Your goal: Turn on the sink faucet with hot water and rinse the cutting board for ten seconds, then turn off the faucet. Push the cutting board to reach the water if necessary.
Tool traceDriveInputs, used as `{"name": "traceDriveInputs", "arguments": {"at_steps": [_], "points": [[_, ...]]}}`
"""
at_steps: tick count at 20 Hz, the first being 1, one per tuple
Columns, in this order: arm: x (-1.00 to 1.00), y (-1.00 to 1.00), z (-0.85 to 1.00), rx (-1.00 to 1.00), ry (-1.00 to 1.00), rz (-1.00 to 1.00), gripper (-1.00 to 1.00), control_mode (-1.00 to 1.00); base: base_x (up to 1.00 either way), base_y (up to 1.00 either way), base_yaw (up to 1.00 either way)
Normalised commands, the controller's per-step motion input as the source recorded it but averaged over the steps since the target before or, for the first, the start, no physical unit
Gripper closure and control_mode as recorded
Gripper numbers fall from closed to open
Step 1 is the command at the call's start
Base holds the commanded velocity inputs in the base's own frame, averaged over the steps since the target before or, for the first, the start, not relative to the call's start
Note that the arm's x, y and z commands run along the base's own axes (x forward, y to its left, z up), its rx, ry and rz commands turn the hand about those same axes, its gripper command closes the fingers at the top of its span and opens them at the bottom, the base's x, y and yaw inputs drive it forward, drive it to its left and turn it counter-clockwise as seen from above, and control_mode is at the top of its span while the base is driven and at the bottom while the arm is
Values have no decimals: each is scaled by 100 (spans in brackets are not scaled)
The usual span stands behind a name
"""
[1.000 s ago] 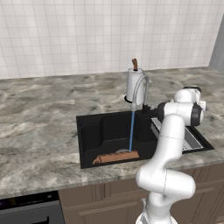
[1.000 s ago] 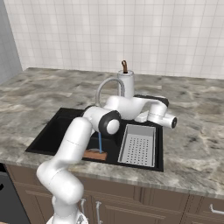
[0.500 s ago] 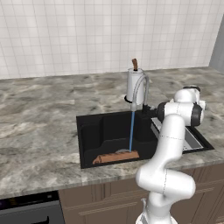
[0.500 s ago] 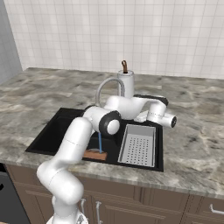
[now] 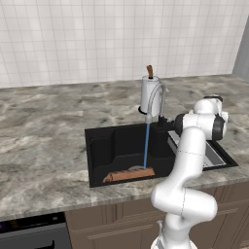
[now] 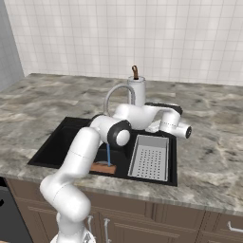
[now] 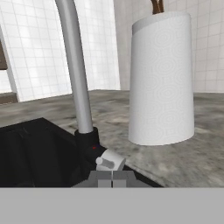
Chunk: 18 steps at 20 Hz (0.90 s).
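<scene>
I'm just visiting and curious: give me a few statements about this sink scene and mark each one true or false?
1. Water is running from the faucet. True.
2. The stream lands on the cutting board. True.
3. The cutting board lies on the counter beside the sink. False: it lies inside the black basin, near its front wall.
4. The gripper is wide open. False: its fingertips are shut together, close to the faucet's small handle.
5. The white cylinder stands inside the basin. False: it stands on the counter behind the faucet.
</scene>
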Motion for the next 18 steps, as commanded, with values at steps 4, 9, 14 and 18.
{"name": "traceDriveInputs", "arguments": {"at_steps": [4, 9, 14, 18], "points": [[0, 0, 0, 0, 0, 0, 100, -100, 0, 0, 0], [0, 0, 0, 0, 0, 0, 100, -100, 0, 0, 0], [0, 0, 0, 0, 0, 0, 100, -100, 0, 0, 0], [0, 0, 0, 0, 0, 0, 100, -100, 0, 0, 0]]}}
